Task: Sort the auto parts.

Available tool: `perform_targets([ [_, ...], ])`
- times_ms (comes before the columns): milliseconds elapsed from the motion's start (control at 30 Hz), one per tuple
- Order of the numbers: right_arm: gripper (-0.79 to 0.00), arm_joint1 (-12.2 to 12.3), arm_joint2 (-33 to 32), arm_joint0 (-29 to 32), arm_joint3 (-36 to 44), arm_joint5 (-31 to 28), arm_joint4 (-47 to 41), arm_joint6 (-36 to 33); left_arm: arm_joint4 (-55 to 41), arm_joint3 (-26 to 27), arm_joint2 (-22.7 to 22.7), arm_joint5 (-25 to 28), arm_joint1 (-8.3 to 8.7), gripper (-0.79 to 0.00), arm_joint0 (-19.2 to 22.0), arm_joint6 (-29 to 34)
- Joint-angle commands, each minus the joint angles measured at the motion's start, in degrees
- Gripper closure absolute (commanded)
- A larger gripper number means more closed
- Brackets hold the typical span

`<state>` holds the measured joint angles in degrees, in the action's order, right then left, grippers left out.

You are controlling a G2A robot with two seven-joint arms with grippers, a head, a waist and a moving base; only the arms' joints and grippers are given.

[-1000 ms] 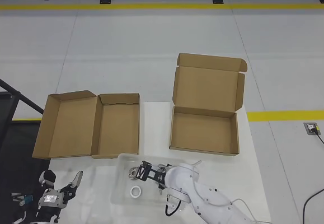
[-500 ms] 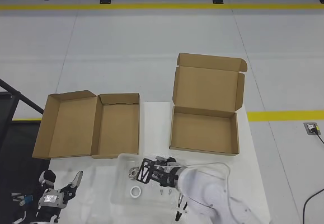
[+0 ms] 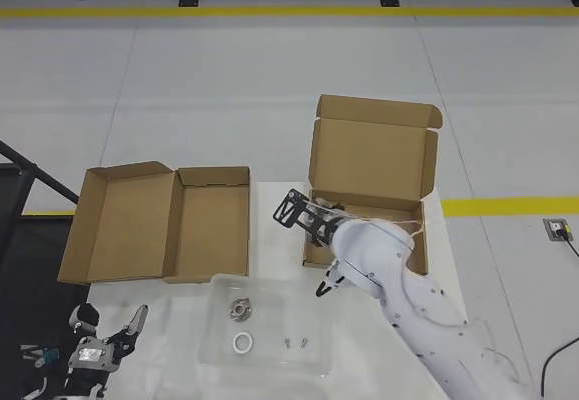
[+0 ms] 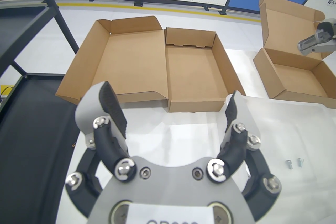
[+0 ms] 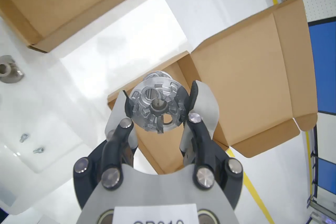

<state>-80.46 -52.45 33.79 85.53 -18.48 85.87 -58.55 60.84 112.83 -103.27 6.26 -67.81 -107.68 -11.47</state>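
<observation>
Clamped on a hub [image 5: 157, 105], the right gripper [image 5: 160, 95] has left the clear bin [image 3: 269, 283], where flange [image 3: 239, 308], ring [image 3: 241, 343] and screws [image 3: 296, 343] lie; left gripper [image 4: 169, 93] gapes

I get bright, even light on the white table [image 3: 274, 255]. Shadows are soft; both wrist views bow lines near the edges.

two tiny fasteners [image 4: 288, 164], type indistinct
</observation>
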Motion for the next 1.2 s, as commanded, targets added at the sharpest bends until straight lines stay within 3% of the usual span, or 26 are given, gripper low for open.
perform_targets([
  [0, 0.0, 0.0, -0.1, 0.4, 1.9, -0.1, 0.0, 0.0, 0.0, 0.0, 0.0, 0.0, 0.0, -0.785, 0.0, 0.0],
  [400, 0.0, 0.0, -0.3, 1.3, 0.1, 0.7, -0.6, 2.0, 0.0, 0.0, 0.0, 0.0, 0.0, -0.785, 0.0, 0.0],
  [500, 0.0, -0.7, -1.3, -0.5, -7.4, 0.7, -6.2, 6.1, 0.0, 0.0, 0.0, 0.0, 0.0, -0.785, 0.0, 0.0],
  [700, 0.0, -3.0, 1.5, -7.5, -24.6, 9.0, -6.5, 7.8, 0.0, 0.0, 0.0, 0.0, 0.0, -0.785, 0.0, 0.0],
  [1033, 0.0, -6.3, 5.5, -12.2, -38.7, 12.1, -8.0, 11.4, 0.0, 0.0, 0.0, 0.0, 0.0, -0.785, 0.0, 0.0],
  [1067, -0.034, -6.6, 5.6, -12.4, -39.6, 12.1, -8.3, 11.6, 0.0, 0.0, 0.0, 0.0, 0.0, -0.785, 0.0, 0.0],
  [1100, -0.243, -6.8, 5.8, -12.7, -40.5, 12.0, -8.5, 11.9, 0.0, 0.0, 0.0, 0.0, 0.0, -0.785, 0.0, 0.0],
  [1133, -0.391, -7.0, 5.9, -12.9, -41.3, 11.9, -8.6, 12.1, 0.0, 0.0, 0.0, 0.0, 0.0, -0.785, 0.0, 0.0],
  [1167, -0.643, -7.2, 6.0, -13.1, -42.1, 11.9, -8.8, 12.3, 0.0, 0.0, 0.0, 0.0, 0.0, -0.785, 0.0, 0.0],
])
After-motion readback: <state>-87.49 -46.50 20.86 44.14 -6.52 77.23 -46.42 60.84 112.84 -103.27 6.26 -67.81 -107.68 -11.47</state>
